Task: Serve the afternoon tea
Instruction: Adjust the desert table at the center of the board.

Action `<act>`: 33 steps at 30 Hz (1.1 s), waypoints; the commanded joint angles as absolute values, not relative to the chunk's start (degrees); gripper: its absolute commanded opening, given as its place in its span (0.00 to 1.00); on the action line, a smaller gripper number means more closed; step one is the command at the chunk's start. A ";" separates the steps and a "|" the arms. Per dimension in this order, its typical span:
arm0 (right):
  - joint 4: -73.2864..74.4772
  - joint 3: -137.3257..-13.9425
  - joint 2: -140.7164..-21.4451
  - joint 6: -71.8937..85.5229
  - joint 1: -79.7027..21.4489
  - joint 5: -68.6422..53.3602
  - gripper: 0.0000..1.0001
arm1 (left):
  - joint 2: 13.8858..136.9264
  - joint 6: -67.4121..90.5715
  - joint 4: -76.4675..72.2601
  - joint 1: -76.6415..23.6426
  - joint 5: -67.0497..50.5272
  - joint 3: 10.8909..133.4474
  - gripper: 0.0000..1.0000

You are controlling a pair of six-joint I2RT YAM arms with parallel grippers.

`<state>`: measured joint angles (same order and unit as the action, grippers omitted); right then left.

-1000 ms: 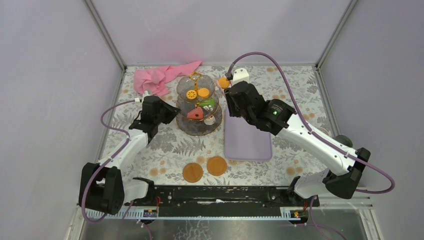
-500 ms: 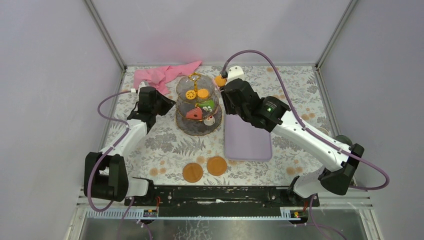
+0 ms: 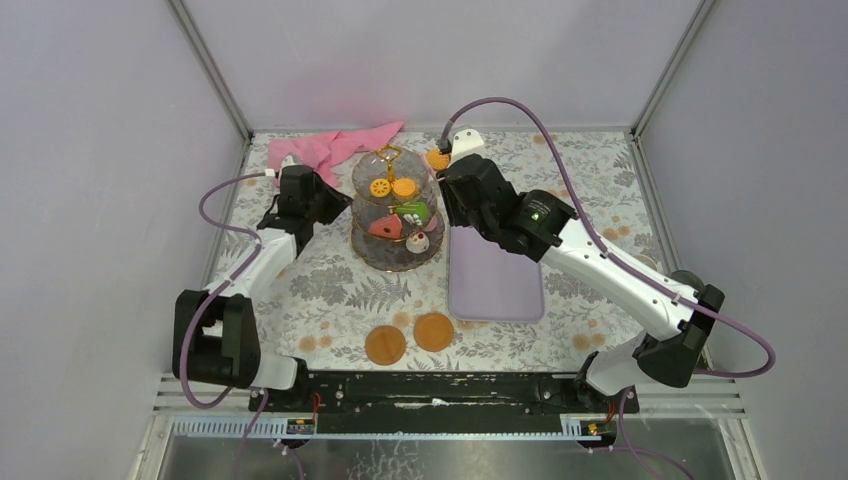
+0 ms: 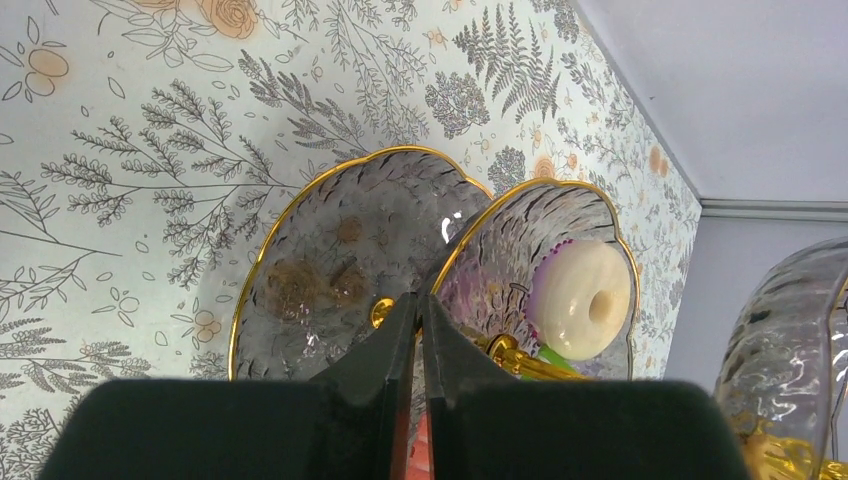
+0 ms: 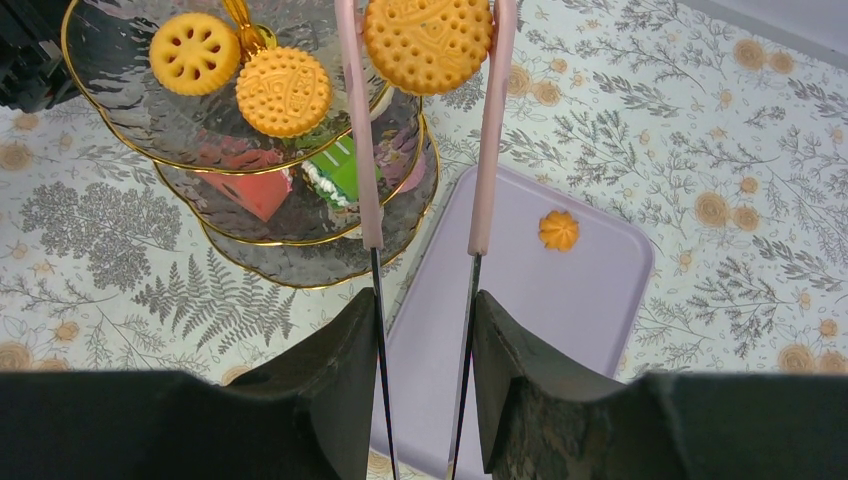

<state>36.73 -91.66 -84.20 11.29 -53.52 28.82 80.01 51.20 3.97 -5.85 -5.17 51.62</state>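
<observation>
The flowered table point(image 3: 330, 290) stands between lilac walls, with the three-tier stand point(image 3: 380, 262) toward its back. The right jaws pinch pink tongs point(image 5: 357, 120) holding a biscuit point(image 5: 427, 42) at the top tier's rim, presumably to add it. The left jaws, pressed together, sit close beside the stand, perhaps steadying it. Two biscuits point(image 5: 283, 90) and the gold stem point(image 5: 240, 15) crowd that tier.

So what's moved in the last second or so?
The left gripper, shut, moved away from its base alongside the glass stand, toward the pink cloth. The right gripper, clamping pink tongs that hold an orange biscuit, edged left toward the stand's top tier. The stand turned a little, its two loose biscuits with it; the lilac tray stayed put.
</observation>
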 commanded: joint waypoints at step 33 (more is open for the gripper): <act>34.95 -98.04 -88.93 8.76 -52.52 24.99 0.23 | 94.35 46.40 4.75 -4.36 -5.93 67.34 0.11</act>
<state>36.67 -94.63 -88.36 10.02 -52.82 25.82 93.49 47.77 4.71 -4.73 -5.26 64.90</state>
